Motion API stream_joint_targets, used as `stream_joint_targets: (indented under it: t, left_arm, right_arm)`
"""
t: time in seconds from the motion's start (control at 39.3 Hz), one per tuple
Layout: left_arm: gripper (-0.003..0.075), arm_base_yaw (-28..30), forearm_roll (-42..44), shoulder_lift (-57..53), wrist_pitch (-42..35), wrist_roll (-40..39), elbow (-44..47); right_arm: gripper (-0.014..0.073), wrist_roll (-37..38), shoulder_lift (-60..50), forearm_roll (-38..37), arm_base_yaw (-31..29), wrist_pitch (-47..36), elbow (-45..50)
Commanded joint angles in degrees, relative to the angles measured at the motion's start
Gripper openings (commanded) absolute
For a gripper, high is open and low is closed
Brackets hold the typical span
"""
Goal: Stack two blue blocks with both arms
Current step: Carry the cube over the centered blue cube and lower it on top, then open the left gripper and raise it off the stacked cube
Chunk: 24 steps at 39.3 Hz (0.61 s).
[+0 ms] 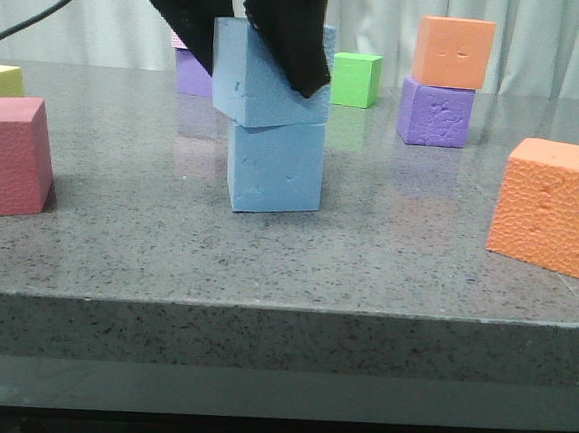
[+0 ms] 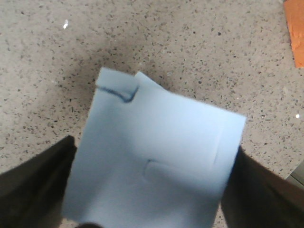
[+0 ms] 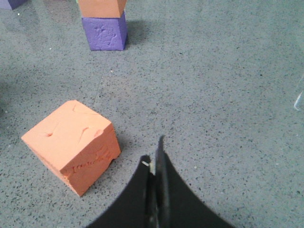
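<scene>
Nearest on the grey speckled table (image 1: 384, 284), a red cube (image 1: 8, 154) sits at the left edge and a large orange cube (image 1: 556, 205) at the right. The right gripper (image 3: 154, 164) hangs above bare table just beside that orange cube (image 3: 71, 142), its two black fingers pressed together with nothing between them.

In the middle, the lower blue block (image 1: 275, 165) stands flat on the table. The upper blue block (image 1: 266, 72) rests on it, tilted and shifted slightly left, so the two faces do not line up. The left gripper (image 1: 246, 28) is opening around this upper block, one finger on each side (image 2: 154, 161); a nicked edge shows on its top.

Farther back stand a green cube (image 1: 356, 79), a purple cube (image 1: 436, 113) carrying an orange cube (image 1: 453, 51), and another purple cube (image 1: 193, 71) partly hidden behind the left gripper.
</scene>
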Motion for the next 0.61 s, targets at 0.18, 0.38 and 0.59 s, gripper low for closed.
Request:
stream_joint_targets:
  t: [0.18, 0.38, 0.59]
  left_arm:
    - [0.061, -0.7, 0.0, -3.3, -0.3, -0.4, -2.3]
    - [0.061, -0.7, 2.7, -5.0, -0.2, -0.4, -2.3]
    - [0.061, -0.7, 2.7, -7.0, -0.3, -0.4, -3.4]
  right_arm:
    - [-0.0072, -0.3, 0.2, -1.0, -0.2, -4.0, -1.7]
    - [-0.0072, -0.3, 0.2, -1.0, -0.2, -4.0, -1.7]
    - [-0.0072, -0.3, 0.2, -1.0, -0.2, -4.0, -1.7]
